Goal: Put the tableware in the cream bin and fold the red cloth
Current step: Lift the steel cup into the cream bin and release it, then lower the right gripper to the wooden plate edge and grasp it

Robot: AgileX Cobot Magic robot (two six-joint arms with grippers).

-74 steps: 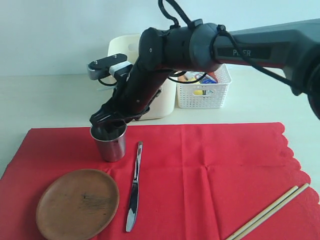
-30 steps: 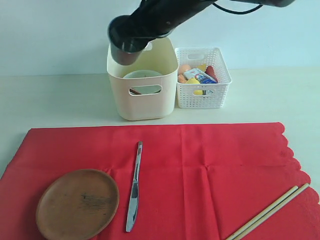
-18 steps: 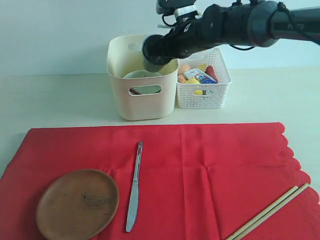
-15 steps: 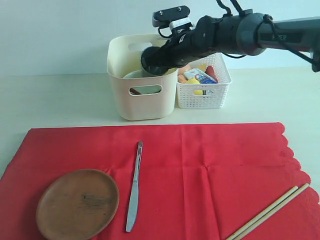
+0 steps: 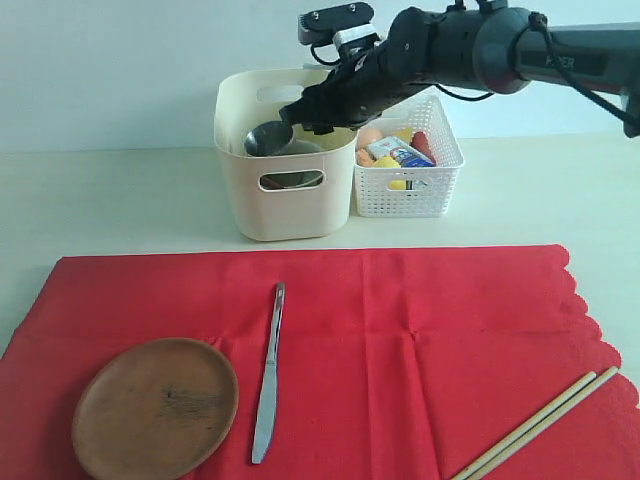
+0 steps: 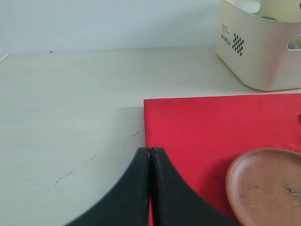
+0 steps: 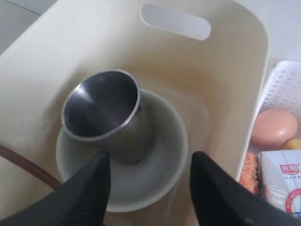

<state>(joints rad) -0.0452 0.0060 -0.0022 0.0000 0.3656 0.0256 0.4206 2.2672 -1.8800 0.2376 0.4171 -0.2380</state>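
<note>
Steel cup [image 7: 101, 108] lies tilted in the pale bowl [image 7: 160, 165] inside the cream bin [image 5: 285, 210]. The right claw [image 7: 149, 157] hangs spread open above it, gripping nothing, and the left claw [image 6: 150, 151] is pressed shut, empty. That drop-off looks done; next comes fetching the knife [image 5: 267, 385], plate [image 5: 155, 407] or chopsticks [image 5: 535, 425] off the red cloth [image 5: 420, 330]

Exterior view: chopsticks [image 5: 535, 425] run off the lower edge, near ends lost to you. Red cloth [image 5: 400, 330] cropped at the bottom and left. Cream bin [image 5: 285, 205] wall hides most of the steel cup [image 5: 268, 138] and pale bowl [image 7: 164, 155]. Left wrist view: wooden plate [image 6: 268, 188] cut by the frame edge. Right wrist view: brown strip [image 7: 23, 162] at the frame edge, too little for you to identify; milk carton [image 7: 282, 181] cropped.
</note>
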